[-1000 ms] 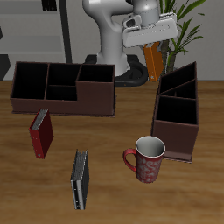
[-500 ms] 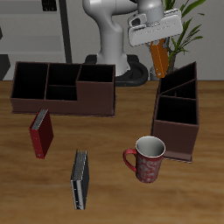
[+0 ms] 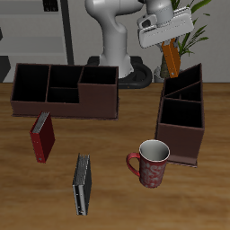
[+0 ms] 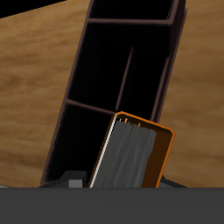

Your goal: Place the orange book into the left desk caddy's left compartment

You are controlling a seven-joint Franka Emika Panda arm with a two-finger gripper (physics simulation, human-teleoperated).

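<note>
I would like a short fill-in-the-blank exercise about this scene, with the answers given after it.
1. The gripper holds the ___ book above the right caddy.
2. The red book lies on the ___.
3. The cup in front of that caddy is a ___.
4. The grey book lies nearest the table's ___ edge.

Answers: orange; table; mug; front

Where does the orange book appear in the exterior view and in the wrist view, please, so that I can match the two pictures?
Exterior view: the orange book hangs from the gripper, in the air above the back, taller-walled end of the right desk caddy.
Wrist view: the orange book is seen close up, end-on with its pale pages showing, in front of the caddy's dark compartments.
Shared landmark: the right desk caddy, in both views.
</note>
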